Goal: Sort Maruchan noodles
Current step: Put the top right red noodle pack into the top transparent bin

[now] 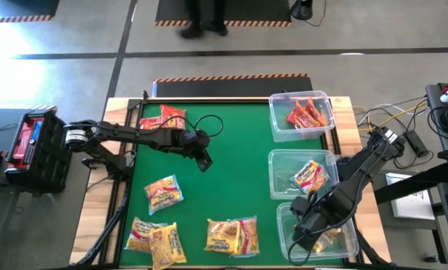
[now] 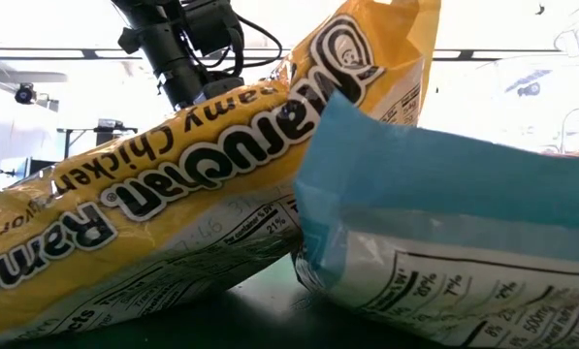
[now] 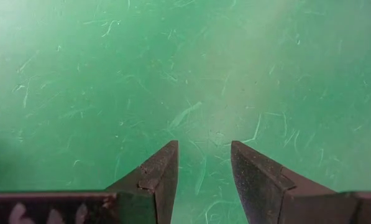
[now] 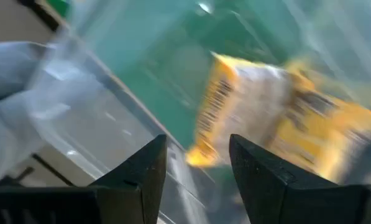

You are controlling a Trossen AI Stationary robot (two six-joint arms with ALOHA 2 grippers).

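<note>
Yellow Maruchan packet (image 2: pixel 173 194) close up; right gripper (image 4: pixel 196 158) fingers spread over bin (image 1: pixel 287 232), left gripper (image 3: pixel 204 165) fingers spread above table (image 3: pixel 173 62).

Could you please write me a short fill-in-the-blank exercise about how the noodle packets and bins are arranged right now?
1. The far bin holds only ____ packets.
2. The right gripper hangs over the ____ bin.
3. The left gripper, holding nothing, hovers over the bare ____ mat.
4. A red packet lies at the mat's far ____ corner.

Missing words: red; nearest; green; left
</note>
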